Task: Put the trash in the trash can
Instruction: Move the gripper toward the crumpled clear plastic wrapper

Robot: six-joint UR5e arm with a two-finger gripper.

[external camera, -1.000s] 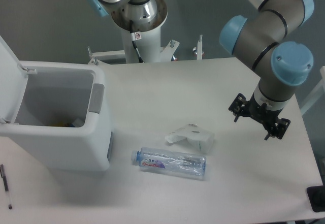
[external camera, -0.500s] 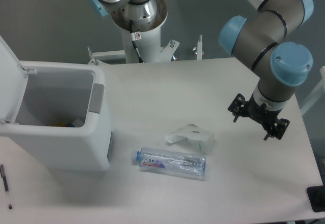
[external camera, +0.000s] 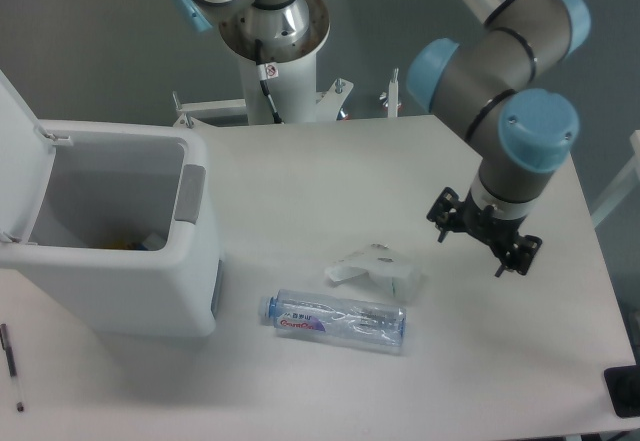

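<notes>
I see my tool (external camera: 484,244) spread wide and empty above the bench (external camera: 300,176), right of the crumpled white carton (external camera: 374,269). Just before it lies the crushed clear bottle (external camera: 335,319), blue-capped. The trash can (external camera: 112,229) stands open at left.

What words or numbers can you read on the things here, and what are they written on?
None can be read.
Bottle: the blue and pink label has print, too blurred to read.
Crumpled carton: tiny green and dark marks, too small to read.
Robot base post: a small red and white sticker, too small to read.
Trash can and pen: no writing visible.
</notes>
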